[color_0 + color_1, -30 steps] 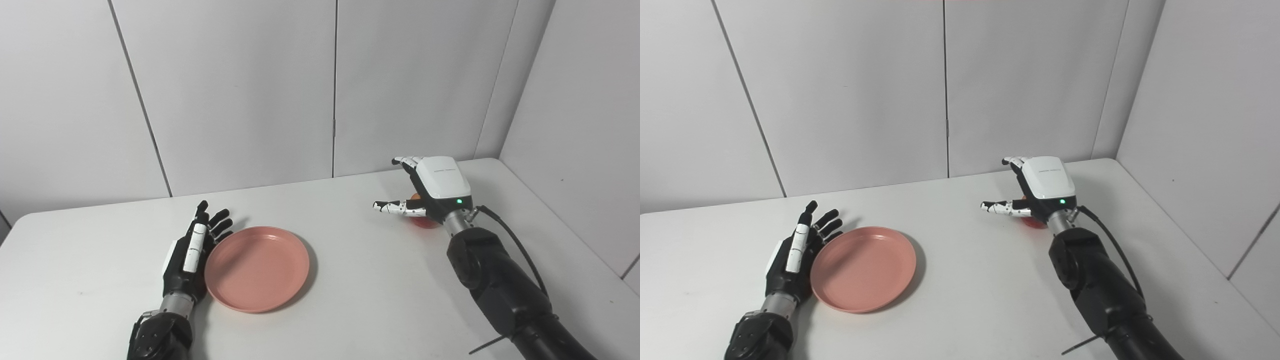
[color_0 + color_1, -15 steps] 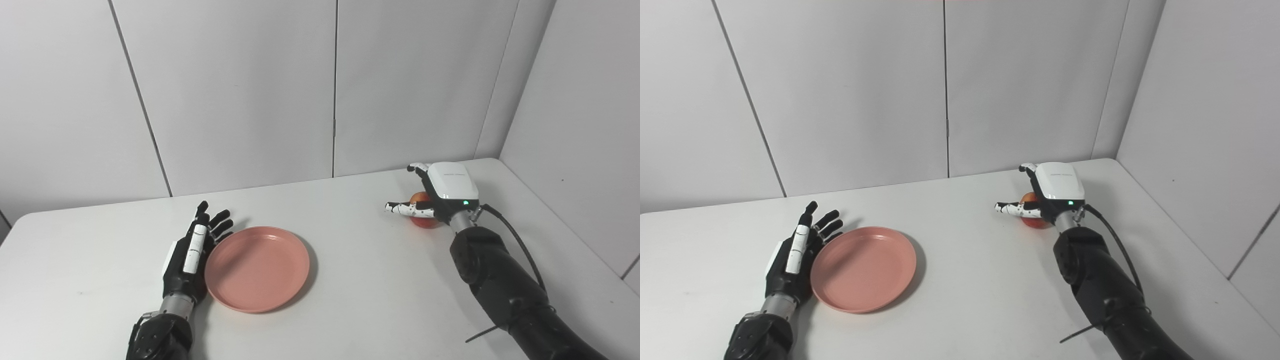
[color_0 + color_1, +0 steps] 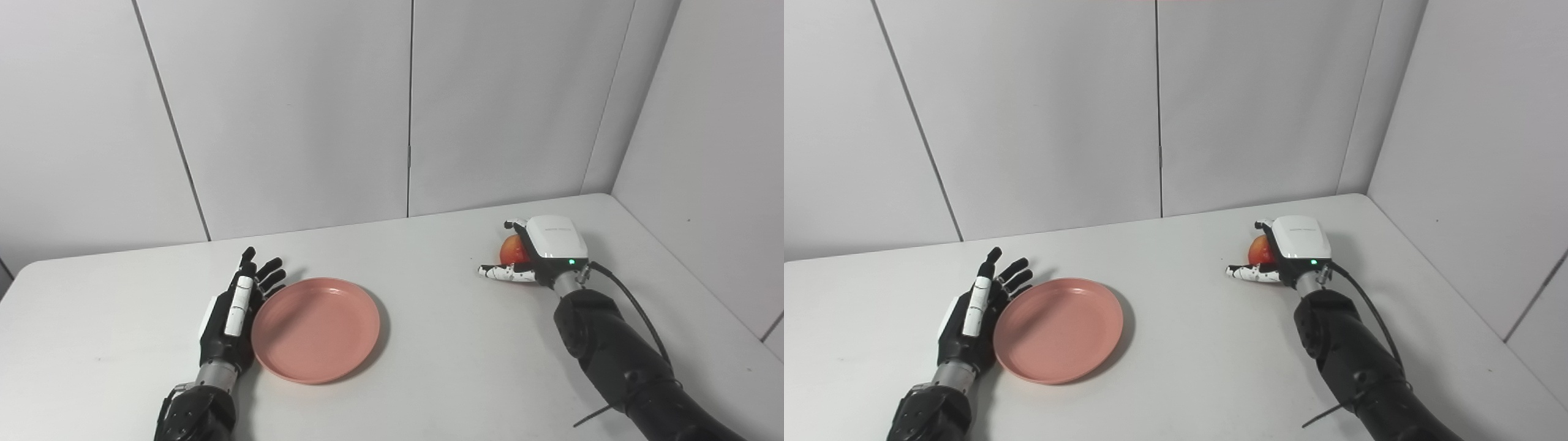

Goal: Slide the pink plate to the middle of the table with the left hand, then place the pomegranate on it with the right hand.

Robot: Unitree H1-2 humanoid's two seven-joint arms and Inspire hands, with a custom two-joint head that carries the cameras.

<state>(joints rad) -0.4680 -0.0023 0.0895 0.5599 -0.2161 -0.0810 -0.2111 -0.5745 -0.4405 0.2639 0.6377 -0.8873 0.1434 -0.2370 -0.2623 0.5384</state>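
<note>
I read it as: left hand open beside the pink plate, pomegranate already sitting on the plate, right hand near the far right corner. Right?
Not quite. The pomegranate is not on the pink plate; it sits on the table at the right hand, well apart from the plate, as the left eye view shows. The plate holds nothing. The rest stands: the left hand lies open beside the plate.

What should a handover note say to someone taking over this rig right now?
Left hand: open, on its edge on the table, its palm against the left rim of the pink plate.
Right hand: open around the pomegranate at the right rear of the table; no firm grip yet.
Done: the plate sits left of centre and is empty, so the slide looks finished or nearly so.
Left: secure the pomegranate, lift it, carry it left and set it on the plate.
</note>
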